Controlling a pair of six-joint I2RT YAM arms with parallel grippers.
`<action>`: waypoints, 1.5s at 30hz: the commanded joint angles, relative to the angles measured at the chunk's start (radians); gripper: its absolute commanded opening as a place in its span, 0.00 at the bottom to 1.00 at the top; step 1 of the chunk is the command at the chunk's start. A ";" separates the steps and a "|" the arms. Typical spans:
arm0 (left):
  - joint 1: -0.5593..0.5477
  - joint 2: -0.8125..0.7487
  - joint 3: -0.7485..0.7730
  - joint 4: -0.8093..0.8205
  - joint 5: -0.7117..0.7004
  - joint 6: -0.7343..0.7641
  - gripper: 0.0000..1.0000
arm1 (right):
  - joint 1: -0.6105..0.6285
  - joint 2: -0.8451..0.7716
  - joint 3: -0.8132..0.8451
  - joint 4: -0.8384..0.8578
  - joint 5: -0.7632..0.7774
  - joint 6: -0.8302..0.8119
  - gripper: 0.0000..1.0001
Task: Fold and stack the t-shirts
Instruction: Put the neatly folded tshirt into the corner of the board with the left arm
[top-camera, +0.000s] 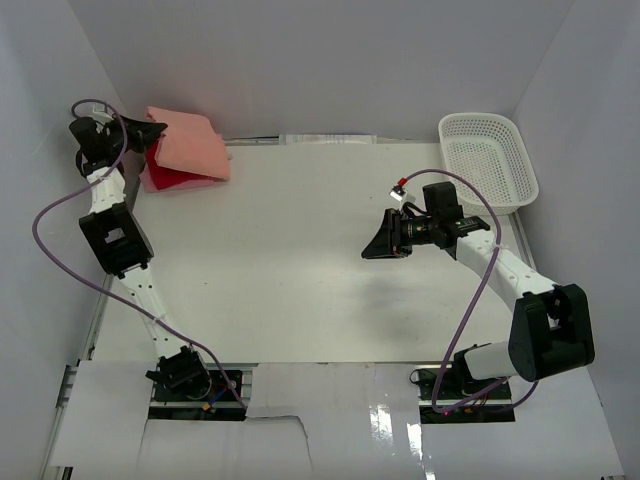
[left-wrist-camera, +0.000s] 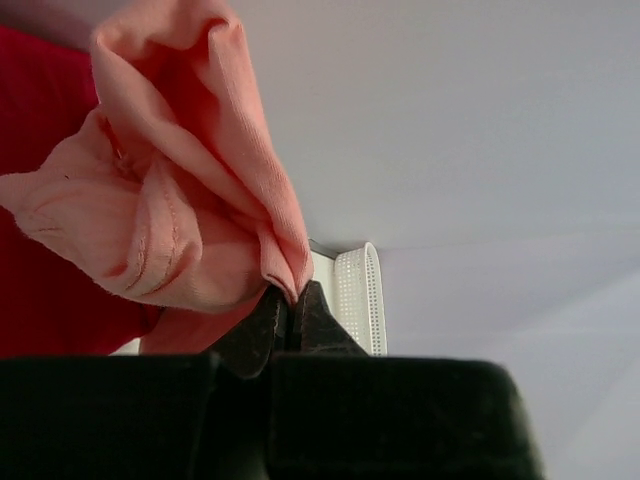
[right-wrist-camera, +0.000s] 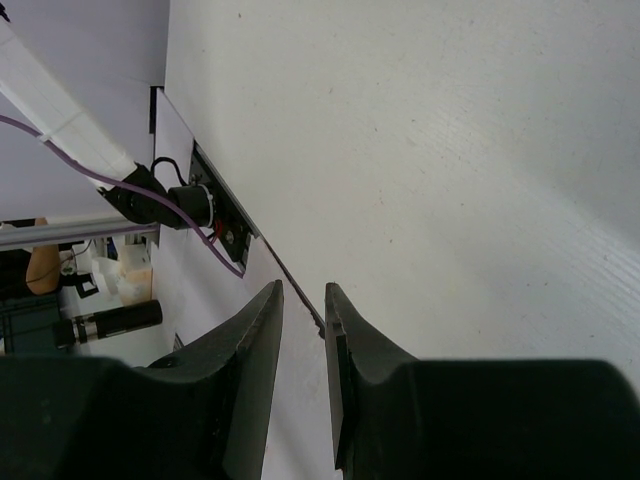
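Observation:
A folded salmon-pink t-shirt lies on top of a bright red t-shirt in the far left corner of the table. My left gripper sits at the stack's left edge, shut on a bunched fold of the salmon-pink shirt. Its tips pinch the cloth's hem, with the red shirt behind. My right gripper hovers over the bare table right of centre, pointing left. It is open by a narrow gap with nothing between the fingers.
A white lattice basket stands at the far right corner, and shows small in the left wrist view. White walls close in the table at the back and both sides. Purple cables trail along both arms.

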 joint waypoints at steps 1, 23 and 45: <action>0.008 -0.039 0.072 0.051 0.016 -0.011 0.00 | 0.006 -0.017 0.007 0.019 -0.018 -0.001 0.30; 0.090 0.033 -0.125 0.136 -0.053 0.041 0.00 | 0.018 -0.043 -0.010 -0.018 -0.016 -0.002 0.30; 0.117 0.103 0.036 -0.282 -0.324 0.310 0.27 | 0.021 -0.031 -0.037 0.007 -0.039 0.012 0.30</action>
